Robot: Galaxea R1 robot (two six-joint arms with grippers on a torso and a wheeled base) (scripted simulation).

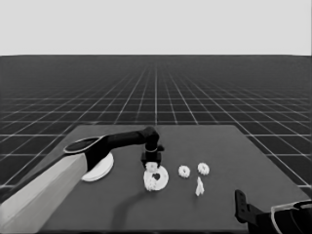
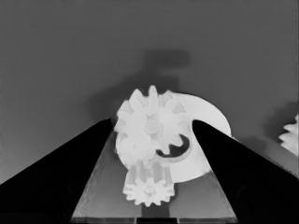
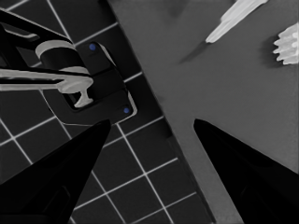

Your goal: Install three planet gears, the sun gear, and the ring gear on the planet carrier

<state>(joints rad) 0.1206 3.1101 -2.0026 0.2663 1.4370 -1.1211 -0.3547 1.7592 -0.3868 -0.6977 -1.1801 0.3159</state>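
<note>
A: Smaller round part (image 1: 156, 178) sits mid-table in the head view, left gripper (image 1: 151, 164) right over it. Two gears (image 1: 184, 171) loose to its right, thin white piece (image 1: 199, 187) nearer. Larger round part (image 1: 99, 169) under the left arm.

B: Left wrist?

A: Fingers (image 2: 60, 172) spread, nothing pinched. Two gears (image 2: 150, 125) on the smaller round part (image 2: 205, 116) between them.

B: Right gripper (image 3: 149, 154)?

A: Parked at the table corner (image 3: 187, 93), fingers apart, empty.

A thin white piece (image 1: 199, 186) lies on the dark table (image 1: 243, 161), well apart from both grippers, nearer the right.
</note>
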